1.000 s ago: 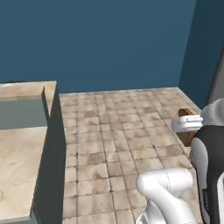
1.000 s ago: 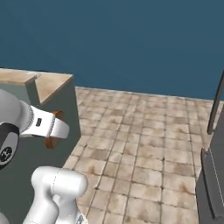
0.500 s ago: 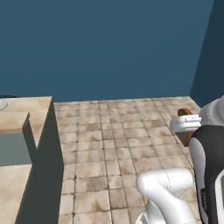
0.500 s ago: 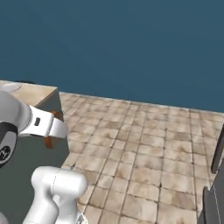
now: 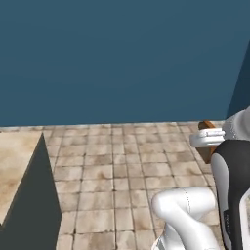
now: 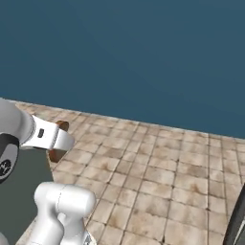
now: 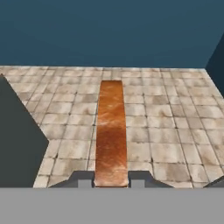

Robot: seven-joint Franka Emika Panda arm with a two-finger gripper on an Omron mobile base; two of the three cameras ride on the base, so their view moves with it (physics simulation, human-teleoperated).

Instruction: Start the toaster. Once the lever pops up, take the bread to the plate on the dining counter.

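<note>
Hand view: fingers (image 7: 111, 180) still clamped on the bread (image 7: 111, 131), camera swung past the dining counter (image 5: 19, 171).

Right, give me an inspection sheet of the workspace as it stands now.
Surface: corner of the beige marble-look dining counter at the left of the left base view, dark side panel below it.
Job's things: bread held edge-on, sticking out ahead of the hand.
Clutter: nothing seen.
Grippers: gripper shut on the bread, a finger on each face.
Cables: nothing seen.
Surroundings: tiled floor, plain blue wall behind it.
</note>
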